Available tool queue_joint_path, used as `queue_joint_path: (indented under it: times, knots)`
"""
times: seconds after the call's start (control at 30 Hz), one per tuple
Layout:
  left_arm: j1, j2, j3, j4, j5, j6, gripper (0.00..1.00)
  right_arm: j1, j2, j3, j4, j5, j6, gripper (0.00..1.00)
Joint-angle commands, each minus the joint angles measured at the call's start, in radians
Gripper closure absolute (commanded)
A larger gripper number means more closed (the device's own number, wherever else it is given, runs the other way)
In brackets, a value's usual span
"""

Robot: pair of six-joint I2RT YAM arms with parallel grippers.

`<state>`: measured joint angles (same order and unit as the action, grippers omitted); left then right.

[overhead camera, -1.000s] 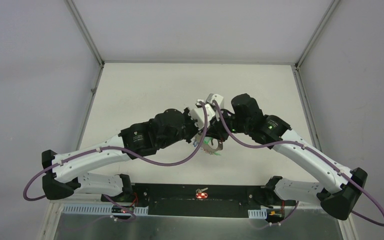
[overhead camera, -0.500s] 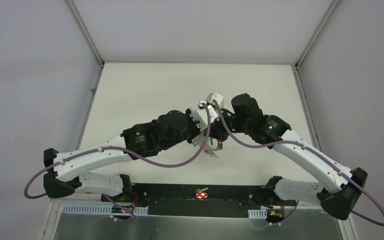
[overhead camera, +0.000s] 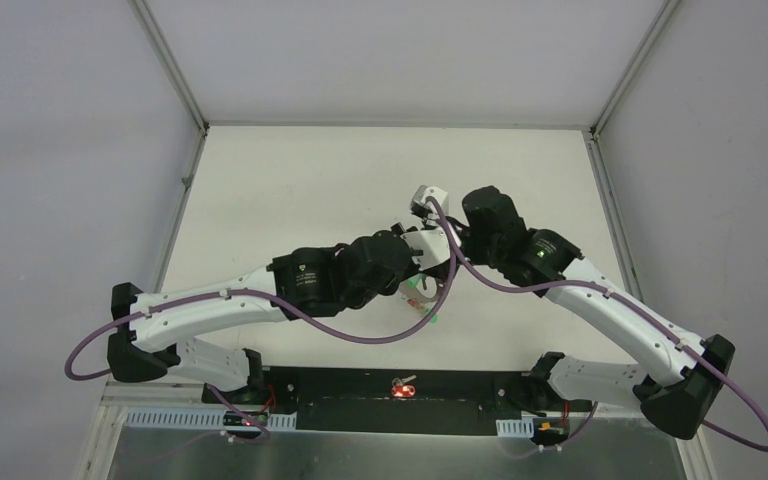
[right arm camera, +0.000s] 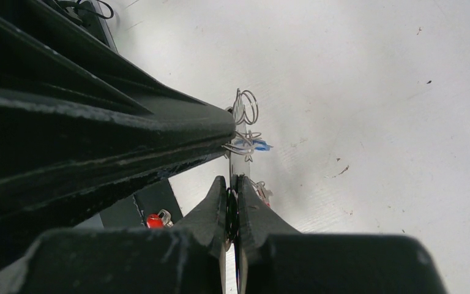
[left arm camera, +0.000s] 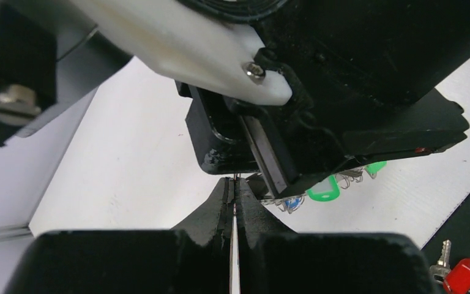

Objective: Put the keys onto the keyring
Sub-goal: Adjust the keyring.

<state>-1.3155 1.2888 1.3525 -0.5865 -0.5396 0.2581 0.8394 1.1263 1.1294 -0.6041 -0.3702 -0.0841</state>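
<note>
Two pairs of jaws, both mine, met at the keyring (right arm camera: pixel 241 160). My left jaws were pinched tight on a thin wire loop at their tips, and the white desk showed as a bright sliver between the fingers in the left wrist view. My right jaws were closed just as narrowly on thin metal from the other side of the keyring. The two heads crowded so close that each filled much of the other's camera.

The keyring stood upright between them, edge-on to both wrist cameras, so I could not make out its full outline. Its lower part hung clear of the desk (overhead camera: pixel 300 190).

Just beside the keyring hung a cluster of small wire loops (right arm camera: pixel 246 107), the green-headed keys (left arm camera: pixel 323 188) and a blue tag (right arm camera: pixel 258 146). Whether any of these were threaded onto the keyring itself I could not tell.

One red-headed key (overhead camera: pixel 401 386) lay well apart from the keyring, on the black strip (overhead camera: pixel 340 400) at the desk's near edge. Its silver blade was beside it in the left wrist view.
</note>
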Motion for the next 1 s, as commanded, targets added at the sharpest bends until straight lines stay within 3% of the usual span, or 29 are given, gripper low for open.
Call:
queue_joint_path:
  times: [0.0,0.47,0.97]
  knots:
    - [-0.011,0.011,0.045,-0.036,-0.083,0.031,1.00,0.007,-0.005,0.063,0.057,-0.033,0.012,1.00]
    - [-0.029,0.023,0.052,-0.043,-0.170,0.036,1.00,0.008,-0.019,0.030,0.125,-0.084,0.068,1.00]
    - [-0.059,-0.013,0.025,0.063,-0.201,0.028,1.00,0.007,-0.039,-0.020,0.246,-0.116,0.224,1.00]
